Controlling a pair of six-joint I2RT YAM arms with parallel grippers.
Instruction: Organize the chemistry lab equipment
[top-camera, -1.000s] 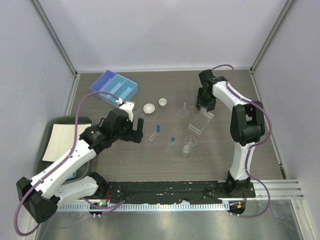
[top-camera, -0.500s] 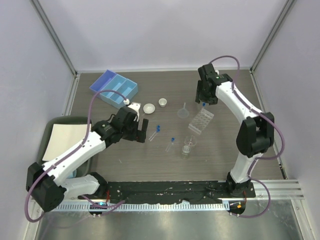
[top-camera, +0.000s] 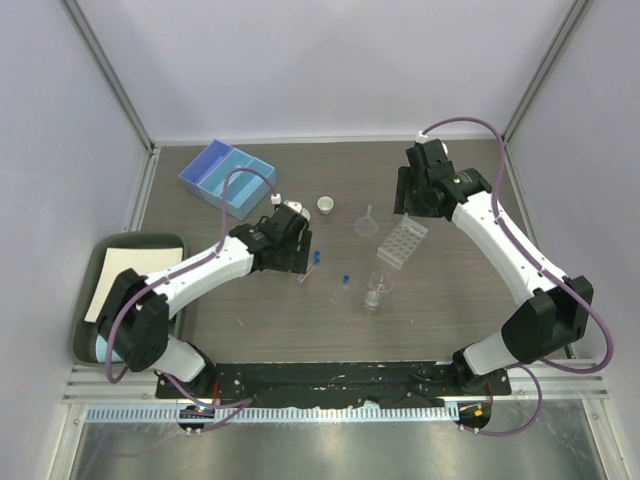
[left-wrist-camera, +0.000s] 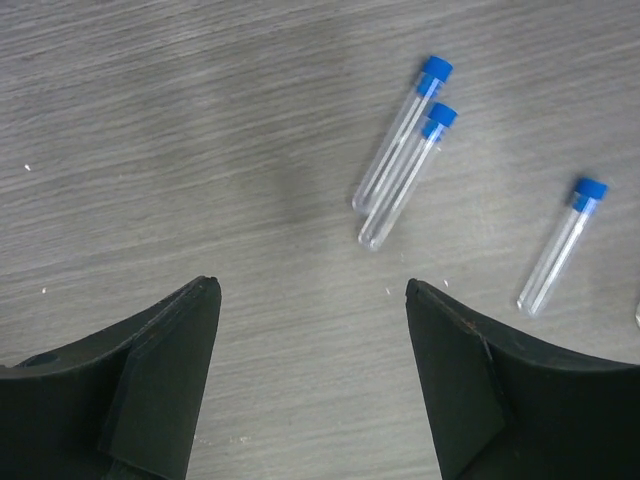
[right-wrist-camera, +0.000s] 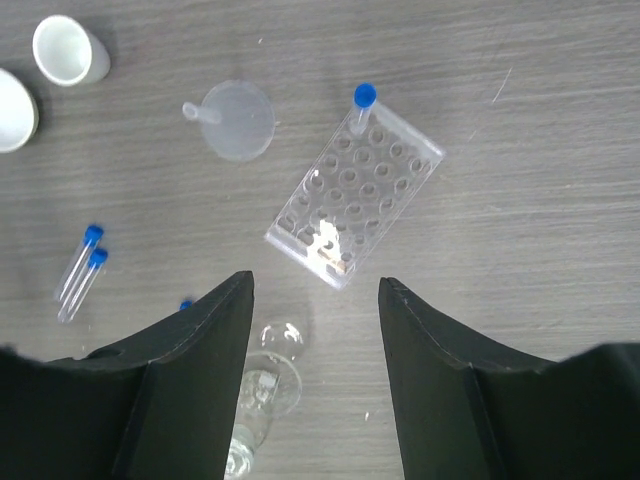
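Two blue-capped test tubes (left-wrist-camera: 405, 165) lie side by side on the table, and a third tube (left-wrist-camera: 562, 245) lies to their right. My left gripper (left-wrist-camera: 312, 290) is open just short of the pair, with nothing between its fingers. A clear tube rack (right-wrist-camera: 353, 195) holds one capped tube (right-wrist-camera: 364, 97) upright at its far corner. My right gripper (right-wrist-camera: 315, 280) is open and empty above the rack's near side. A clear funnel (right-wrist-camera: 238, 120), a small white dish (right-wrist-camera: 68, 50), the edge of a second dish (right-wrist-camera: 8, 110) and a glass beaker (right-wrist-camera: 265, 390) stand around it.
A pale-blue divided tray (top-camera: 228, 175) sits at the back left. A dark green tray holding a white sheet (top-camera: 120, 280) lies at the left edge. Grey walls enclose the table on three sides.
My left arm has reached to the right and farther out, nearing the paired tubes, and its jaws have narrowed a little. The right gripper has lifted away from the rack and opened slightly.
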